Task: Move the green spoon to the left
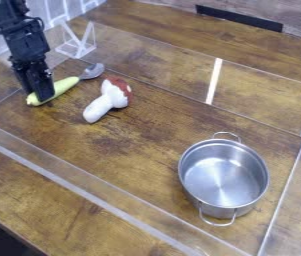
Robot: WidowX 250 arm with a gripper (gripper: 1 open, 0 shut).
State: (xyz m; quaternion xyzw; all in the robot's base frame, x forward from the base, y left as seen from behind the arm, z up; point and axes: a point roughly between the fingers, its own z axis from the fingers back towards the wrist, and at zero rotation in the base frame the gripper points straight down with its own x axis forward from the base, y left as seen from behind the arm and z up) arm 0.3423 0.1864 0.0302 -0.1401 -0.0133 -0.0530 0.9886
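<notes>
A dark, worn wooden tabletop (180, 70) fills the view, fenced by low clear acrylic walls (86, 205) that catch streaks of light along their edges; a black strip lies at the far edge of the wood, and little else of the room shows. At the upper left, the black robot arm reaches steeply down, its gripper (35, 88) set low over the boards with its dark fingers (33, 78) closed partway around the near end of the small yellow-green, pod-shaped plastic spoon (55, 88). The spoon lies almost flat at the gripper's tip, its green body running out to the right of the fingers and its short grey metallic bowl (93, 70) farther right and slightly beyond; whether it rests on the wood or hangs just clear cannot be told. Just right of the hand, past the spoon's body, a white mushroom-shaped toy with a red cap (106, 100) lies on its side, near the spoon but not touching it. Well away from the gripper, toward the lower right, a round stainless steel pot with two small side handles (224, 178) stands upright on the table. Behind the arm, a clear wire-like stand (70, 40) sits against the back wall of the enclosure.
</notes>
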